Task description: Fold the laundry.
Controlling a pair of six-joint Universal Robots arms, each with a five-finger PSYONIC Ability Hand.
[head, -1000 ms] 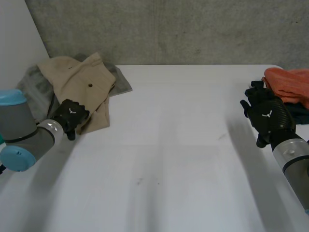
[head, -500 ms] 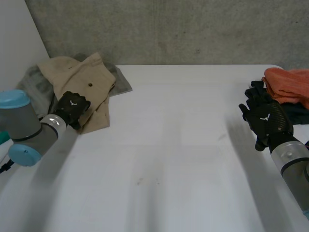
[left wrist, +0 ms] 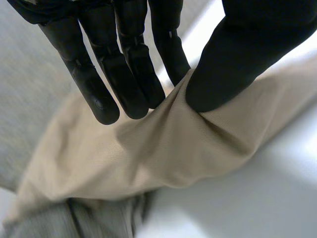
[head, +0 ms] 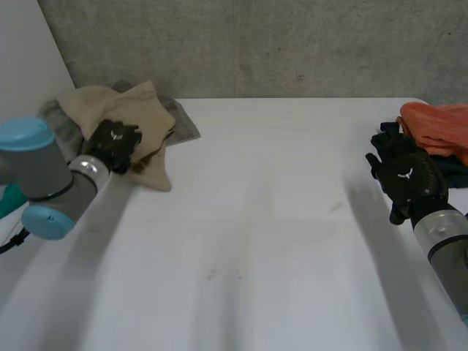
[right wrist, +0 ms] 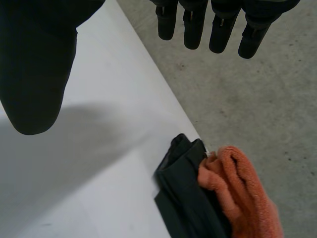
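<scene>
A beige garment (head: 124, 117) lies crumpled at the table's far left corner, on top of a grey cloth (head: 62, 121). My left hand (head: 113, 145) is on its near edge, and the fabric bunches up around it. In the left wrist view the beige garment (left wrist: 148, 158) is pinched in a fold between the thumb (left wrist: 237, 54) and the straight fingers (left wrist: 129, 64). My right hand (head: 404, 179) hovers over the table at the right, fingers straight, holding nothing. Its fingers (right wrist: 213, 25) and thumb (right wrist: 34, 69) stand wide apart.
At the far right edge of the table lies an orange towel (head: 437, 128) on a folded dark cloth (head: 453, 170); both also appear beyond my right hand as the orange towel (right wrist: 242, 193) and dark cloth (right wrist: 188, 198). A concrete wall (head: 256, 44) runs behind the white table (head: 256, 241).
My left hand has moved further onto the beige garment and closed on its near edge, pulling the fabric up into a bunch. The right hand has barely shifted.
</scene>
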